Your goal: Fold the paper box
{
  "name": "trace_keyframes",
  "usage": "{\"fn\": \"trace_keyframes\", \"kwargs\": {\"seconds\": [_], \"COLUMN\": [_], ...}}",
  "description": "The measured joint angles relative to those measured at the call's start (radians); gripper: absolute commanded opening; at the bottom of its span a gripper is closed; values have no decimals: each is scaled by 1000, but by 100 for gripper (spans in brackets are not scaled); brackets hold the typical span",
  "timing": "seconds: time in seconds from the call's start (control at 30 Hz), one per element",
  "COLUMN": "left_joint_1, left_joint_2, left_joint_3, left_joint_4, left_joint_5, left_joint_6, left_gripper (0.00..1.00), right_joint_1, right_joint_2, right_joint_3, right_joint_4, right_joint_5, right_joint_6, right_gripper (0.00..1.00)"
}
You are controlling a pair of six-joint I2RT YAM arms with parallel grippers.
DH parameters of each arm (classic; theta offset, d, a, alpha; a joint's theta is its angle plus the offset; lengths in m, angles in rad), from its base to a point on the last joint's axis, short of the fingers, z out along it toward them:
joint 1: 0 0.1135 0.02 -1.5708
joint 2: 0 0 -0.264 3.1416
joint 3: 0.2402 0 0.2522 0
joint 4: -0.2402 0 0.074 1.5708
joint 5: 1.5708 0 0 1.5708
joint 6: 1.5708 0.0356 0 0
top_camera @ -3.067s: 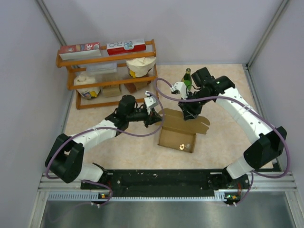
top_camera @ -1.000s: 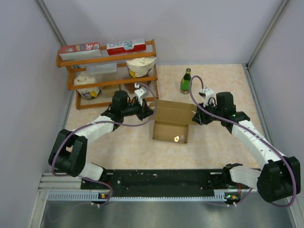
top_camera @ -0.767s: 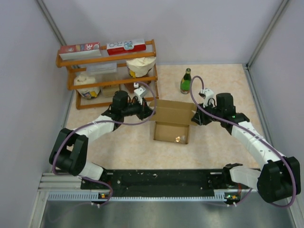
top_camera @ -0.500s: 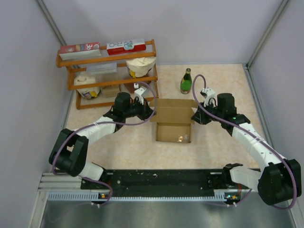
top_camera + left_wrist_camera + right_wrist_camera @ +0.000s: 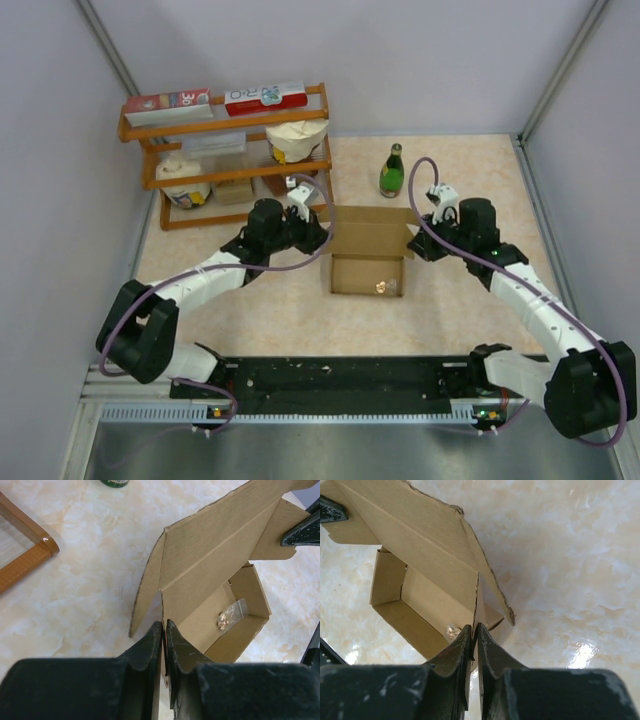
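The paper box (image 5: 370, 242) is plain brown cardboard, partly folded, standing open on the table between my arms with its lid raised at the back. A small clear bag of copper bits (image 5: 229, 619) lies inside it. My left gripper (image 5: 318, 238) is shut on the left side of the box's raised lid; the left wrist view shows the fingers (image 5: 150, 642) pinching the lid's edge (image 5: 163, 611). My right gripper (image 5: 413, 243) is shut on the right side of the lid, the fingers (image 5: 461, 642) pinching its edge (image 5: 479, 611). The box shows in the right wrist view (image 5: 420, 555).
A wooden shelf (image 5: 230, 165) with cartons, bags and small boxes stands at the back left; its corner shows in the left wrist view (image 5: 25, 550). A green bottle (image 5: 391, 172) stands behind the box. Grey walls enclose the table on three sides.
Both grippers, once near the box's back, took hold of the sides of its lid. The box has turned square to the table edge and shifted back, its lid rising more upright.
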Motion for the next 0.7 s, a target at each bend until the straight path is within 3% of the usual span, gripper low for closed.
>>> {"fn": "trace_keyframes", "kwargs": {"seconds": [0.7], "left_joint_1": [-263], "left_joint_2": [-1], "left_joint_3": [0], "left_joint_4": [-14], "left_joint_5": [-544], "left_joint_6": [-94], "left_gripper": [24], "right_joint_1": [199], "right_joint_2": [-132], "right_joint_3": [-233], "right_joint_4": [245], "right_joint_5": [387], "right_joint_6": [71], "right_gripper": [4]}}
